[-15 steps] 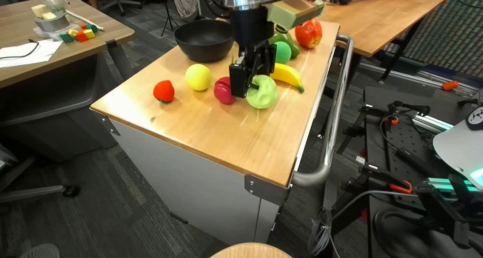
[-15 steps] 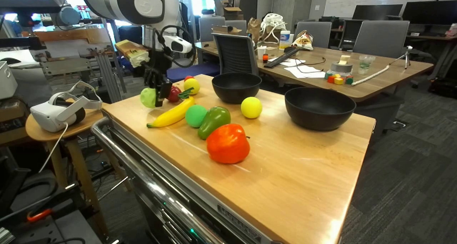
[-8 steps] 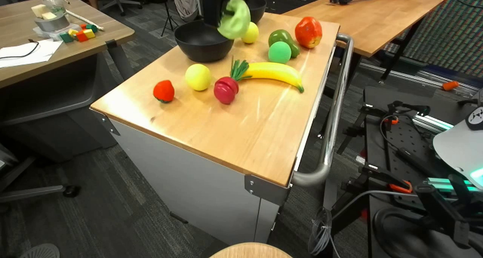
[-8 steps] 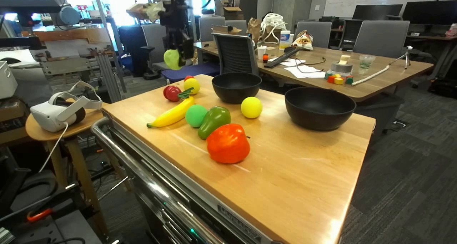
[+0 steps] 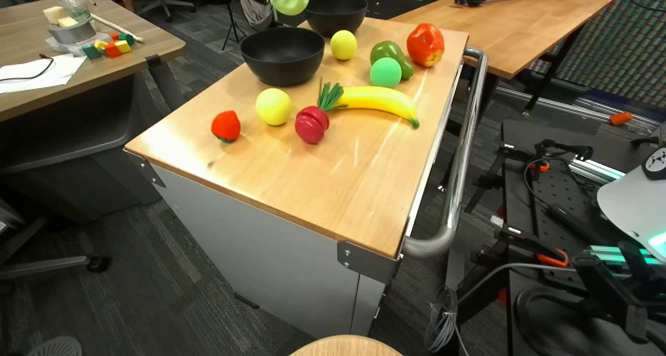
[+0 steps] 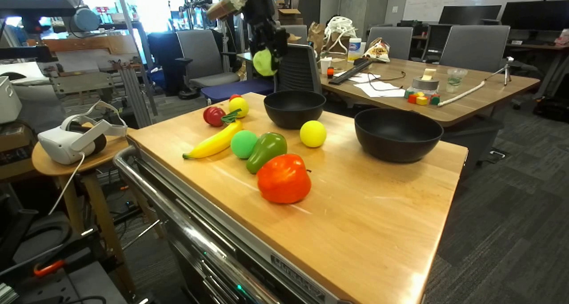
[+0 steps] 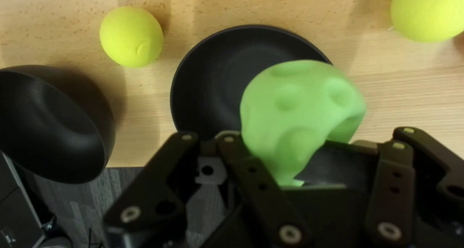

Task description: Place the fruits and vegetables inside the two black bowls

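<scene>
My gripper [image 7: 295, 141] is shut on a light green round piece [image 7: 302, 99], held in the air above the table. In the wrist view the piece covers part of a black bowl [image 7: 208, 85]; the second black bowl [image 7: 54, 121] lies to its left. Both bowls look bare inside. Across the wooden top are a yellow round fruit [image 6: 313, 134], another yellow round fruit [image 5: 273, 106], a red piece [image 5: 226, 126], a red piece with green leaves [image 5: 312, 124], a banana [image 5: 380, 100], a green ball [image 5: 386, 73], a dark green piece [image 6: 267, 152] and a red-orange pepper [image 6: 284, 179].
A metal rail [image 5: 463, 153] runs along the cart's side. Behind the bowls stand a chair [image 6: 295, 68] and a long table [image 6: 471, 93] with paper, blocks and tape. A headset [image 6: 82, 133] rests on a stool beside the cart.
The gripper has shut on the light green piece, lifted it off the wooden top and carried it high across toward the bowls. The other produce and the bowls have stayed put.
</scene>
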